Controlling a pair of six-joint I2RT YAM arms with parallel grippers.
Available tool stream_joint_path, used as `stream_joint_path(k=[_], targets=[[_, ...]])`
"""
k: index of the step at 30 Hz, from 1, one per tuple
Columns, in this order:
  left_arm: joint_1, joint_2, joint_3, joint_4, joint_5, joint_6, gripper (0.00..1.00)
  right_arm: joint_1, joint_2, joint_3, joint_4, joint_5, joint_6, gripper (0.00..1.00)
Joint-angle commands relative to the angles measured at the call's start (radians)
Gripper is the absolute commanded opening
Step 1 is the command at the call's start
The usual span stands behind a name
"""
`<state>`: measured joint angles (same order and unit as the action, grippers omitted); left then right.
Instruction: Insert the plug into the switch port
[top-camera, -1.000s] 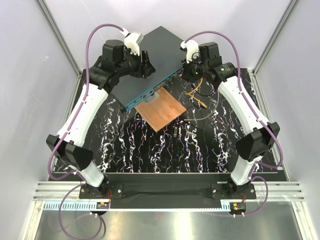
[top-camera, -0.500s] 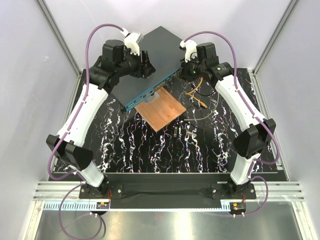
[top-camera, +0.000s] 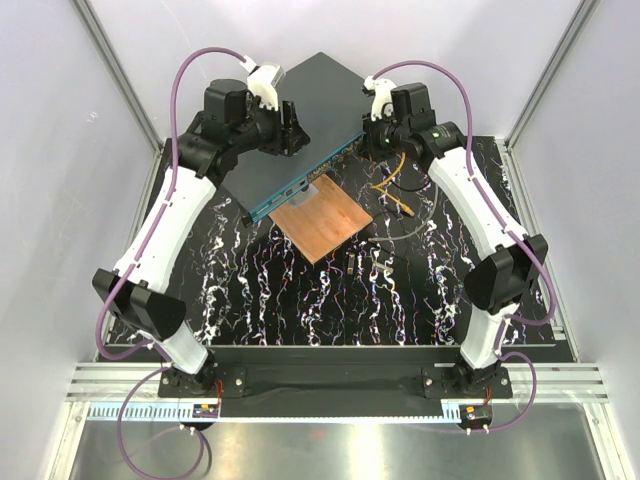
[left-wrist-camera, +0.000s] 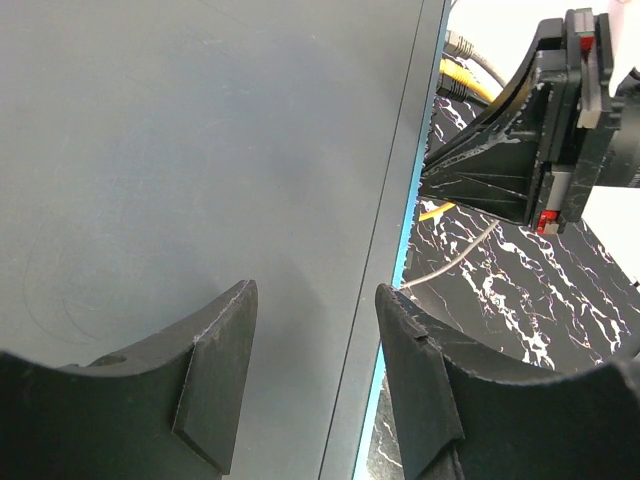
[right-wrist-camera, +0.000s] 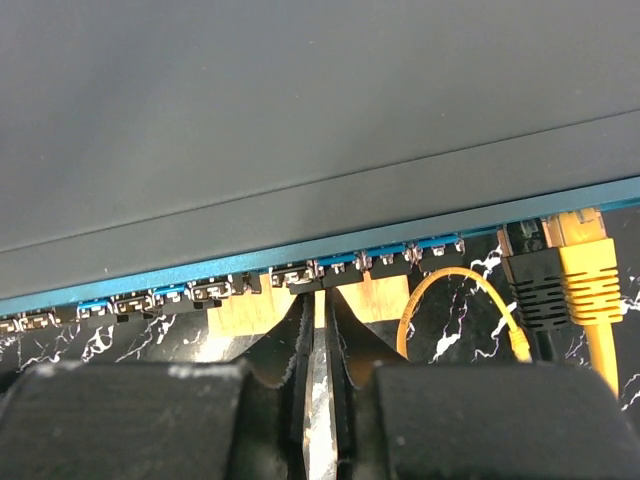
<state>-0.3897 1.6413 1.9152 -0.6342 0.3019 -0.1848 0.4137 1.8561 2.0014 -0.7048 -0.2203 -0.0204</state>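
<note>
The switch (top-camera: 322, 95) is a flat dark grey box at the back of the table, and its blue socket face (top-camera: 300, 186) looks toward the front right. My left gripper (top-camera: 293, 128) is open and empty over the switch top (left-wrist-camera: 200, 150), near the blue edge (left-wrist-camera: 392, 290). My right gripper (top-camera: 368, 140) is at the right part of the socket row (right-wrist-camera: 400, 247). Its fingertips (right-wrist-camera: 320, 295) are nearly touching the sockets and are shut. A thin grey cable (left-wrist-camera: 450, 270) trails away below it.
A brown square board (top-camera: 322, 222) lies on the table just in front of the switch. A yellow cable (top-camera: 392, 185) loops to the right, and its yellow plug (right-wrist-camera: 578, 265) and a black boot (right-wrist-camera: 525, 285) sit at the switch's right end. White walls enclose the cell.
My right gripper has moved a little left and closer to the switch's blue face. The left arm and the switch have not moved.
</note>
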Motion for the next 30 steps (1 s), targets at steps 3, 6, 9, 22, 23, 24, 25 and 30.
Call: stream_joint_path(k=[3, 6, 9, 22, 23, 24, 25, 30], targets=[[0.008, 0.008, 0.004, 0.05, 0.014, 0.002, 0.56, 0.025, 0.071, 0.125, 0.228, 0.032, 0.039, 0.11], [0.014, 0.008, 0.001, 0.05, 0.014, 0.002, 0.56, 0.028, 0.087, 0.151, 0.229, 0.03, 0.033, 0.12], [0.015, 0.008, 0.004, 0.048, 0.016, 0.005, 0.56, 0.03, 0.081, 0.136, 0.215, 0.007, 0.025, 0.14], [0.087, -0.126, -0.087, 0.047, 0.169, 0.018, 0.68, -0.027, -0.334, -0.242, -0.088, -0.258, -0.258, 0.59], [0.094, -0.149, -0.106, 0.053, 0.187, 0.019, 0.72, -0.03, -0.359, -0.266, -0.103, -0.264, -0.279, 0.65], [0.1, -0.165, -0.119, 0.06, 0.222, 0.024, 0.74, -0.033, -0.382, -0.323, -0.131, -0.266, -0.297, 0.67], [0.112, -0.194, -0.133, 0.08, 0.238, 0.028, 0.75, -0.035, -0.426, -0.354, -0.143, -0.269, -0.329, 0.69], [0.126, -0.288, -0.255, 0.152, 0.344, 0.045, 0.8, -0.039, -0.532, -0.593, -0.182, -0.264, -0.386, 0.68]])
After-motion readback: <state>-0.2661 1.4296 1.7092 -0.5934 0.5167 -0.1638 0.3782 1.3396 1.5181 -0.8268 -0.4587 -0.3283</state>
